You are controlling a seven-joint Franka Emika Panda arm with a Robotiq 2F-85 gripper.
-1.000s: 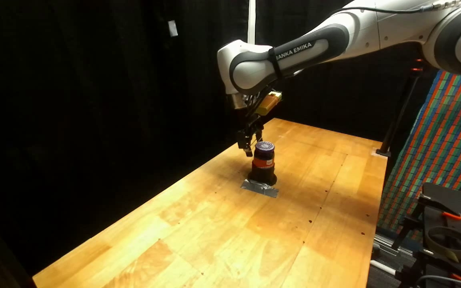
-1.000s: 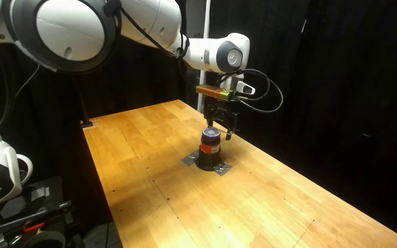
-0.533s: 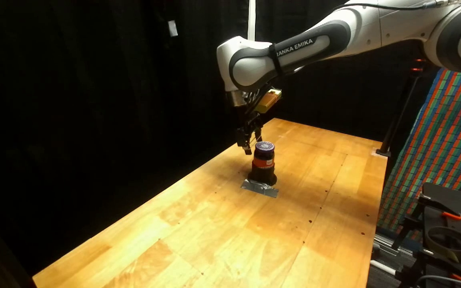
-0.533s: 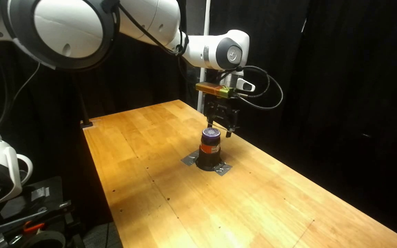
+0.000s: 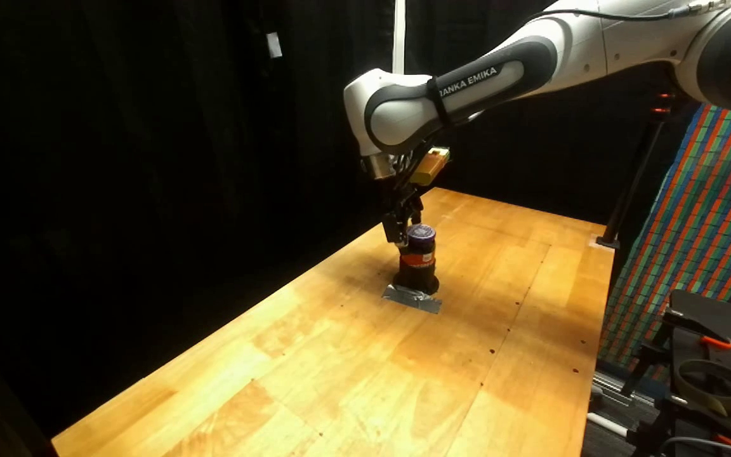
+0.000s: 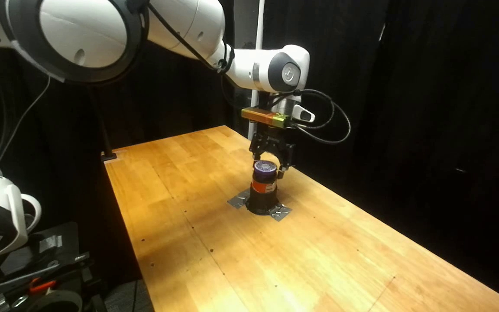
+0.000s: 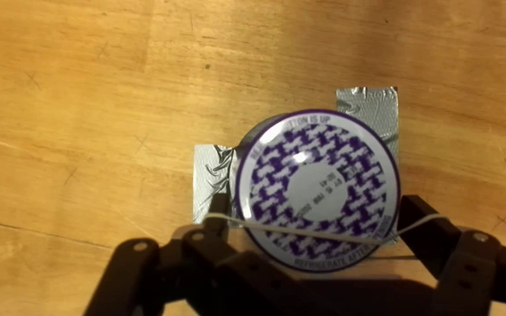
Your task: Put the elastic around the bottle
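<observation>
Gripper is hanging with fingers spread right by the bottle, pale elastic stretching between them and crossing the lid in the wrist view. Bottle's standing upright on the table.

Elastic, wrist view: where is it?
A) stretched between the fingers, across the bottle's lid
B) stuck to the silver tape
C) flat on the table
A: the elastic runs from finger to finger, crossing in front of the lid.
</observation>
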